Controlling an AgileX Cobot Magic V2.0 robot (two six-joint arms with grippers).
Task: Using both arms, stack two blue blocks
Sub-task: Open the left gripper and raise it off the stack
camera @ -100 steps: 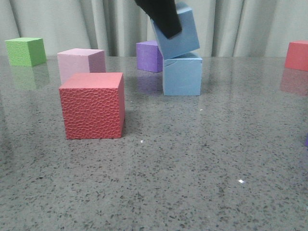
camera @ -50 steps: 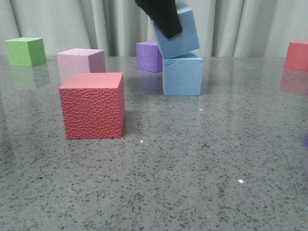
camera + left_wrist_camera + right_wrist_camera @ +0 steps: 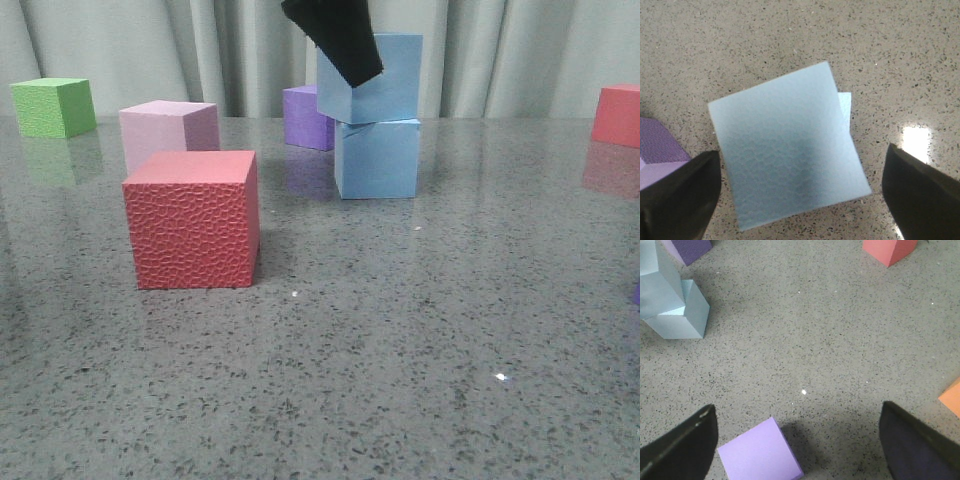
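Two blue blocks stand stacked at the back middle of the table. The upper blue block [image 3: 385, 78] rests flat on the lower blue block [image 3: 377, 160], turned a little and overhanging toward the left. My left gripper [image 3: 801, 170] hangs open over the upper block [image 3: 790, 150], with a gap on each side between block and fingers. One of its black fingers [image 3: 335, 35] covers the block's top left corner in the front view. A sliver of the lower block [image 3: 844, 104] shows beneath. My right gripper [image 3: 797, 412] is open above the table, far from the stack [image 3: 662, 285].
A textured red cube [image 3: 190, 220], a pink cube [image 3: 165, 130] and a green cube [image 3: 52, 106] stand to the left. A purple cube [image 3: 308, 116] sits behind the stack, a red cube [image 3: 618, 115] far right. Under my right gripper lies a lilac cube [image 3: 760, 452]; an orange one [image 3: 952, 397] is nearby.
The upper blue block was tilted in the left gripper's grip; now it lies flat on the lower block and the gripper has opened. The lower block stayed in about the same place.
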